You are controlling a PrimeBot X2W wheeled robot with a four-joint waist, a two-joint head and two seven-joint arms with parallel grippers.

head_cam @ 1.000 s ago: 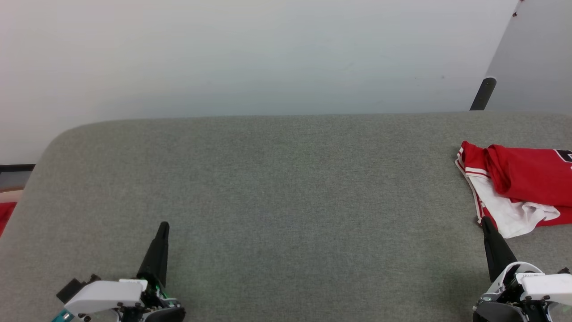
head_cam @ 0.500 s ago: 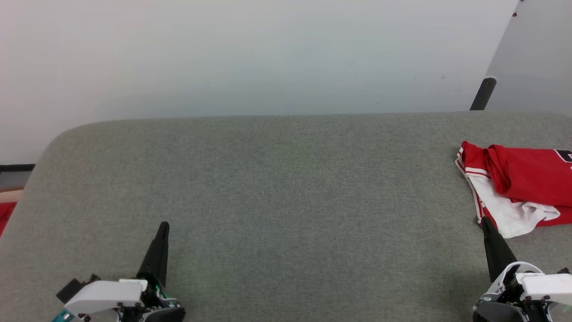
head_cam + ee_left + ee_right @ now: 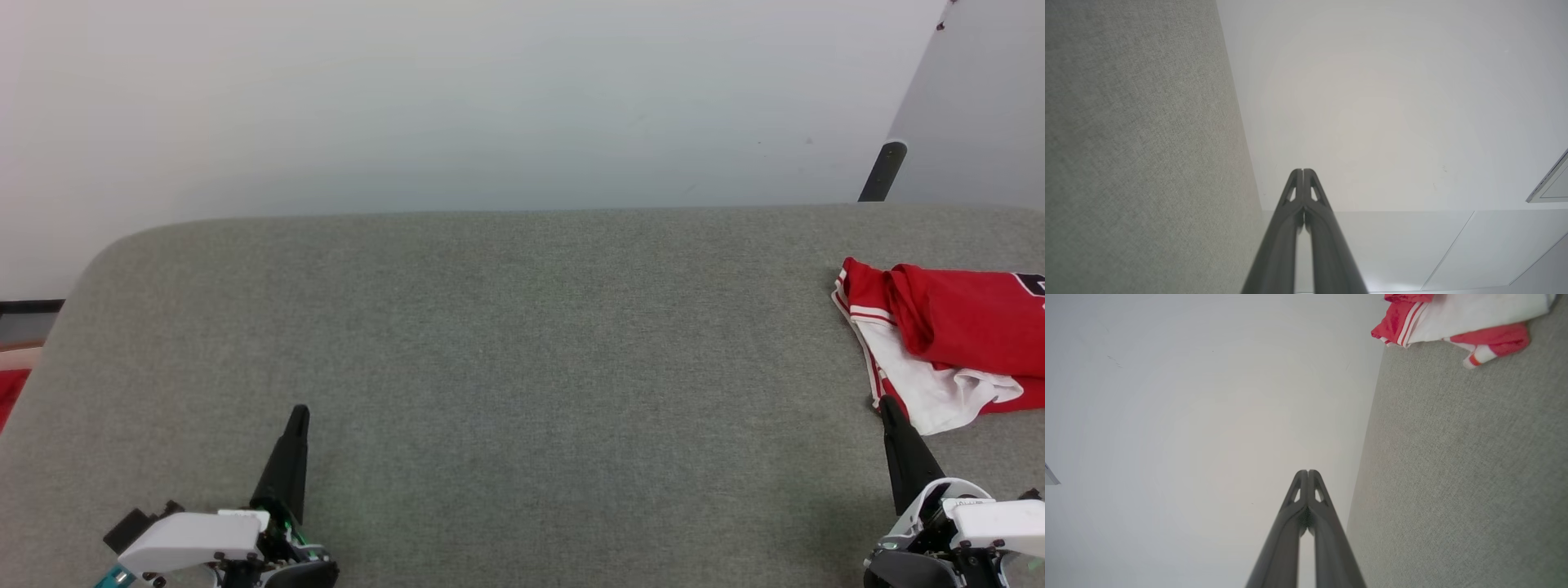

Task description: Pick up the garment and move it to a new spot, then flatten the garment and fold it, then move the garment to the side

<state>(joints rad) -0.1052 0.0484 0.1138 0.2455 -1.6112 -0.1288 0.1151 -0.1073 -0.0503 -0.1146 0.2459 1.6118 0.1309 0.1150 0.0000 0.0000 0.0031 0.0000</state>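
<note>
The garment [image 3: 955,335], a red jersey shirt with white sleeve and striped trim, lies bunched at the right edge of the grey surface [image 3: 522,351], partly cut off by the head view's edge. The right wrist view has the garment [image 3: 1457,318] at its top right. My right gripper [image 3: 887,404] is shut and empty, its tip just short of the white sleeve's near edge. In the right wrist view the right gripper [image 3: 1307,472] has its fingers pressed together. My left gripper [image 3: 299,411] is shut and empty at the lower left, far from the shirt; the left gripper [image 3: 1302,170] points past the surface's edge.
A pale wall [image 3: 457,106] rises behind the grey surface. A dark post [image 3: 882,171] stands at the back right. A small red cloth scrap [image 3: 10,390] lies beyond the surface's left edge. The surface's left corner is rounded.
</note>
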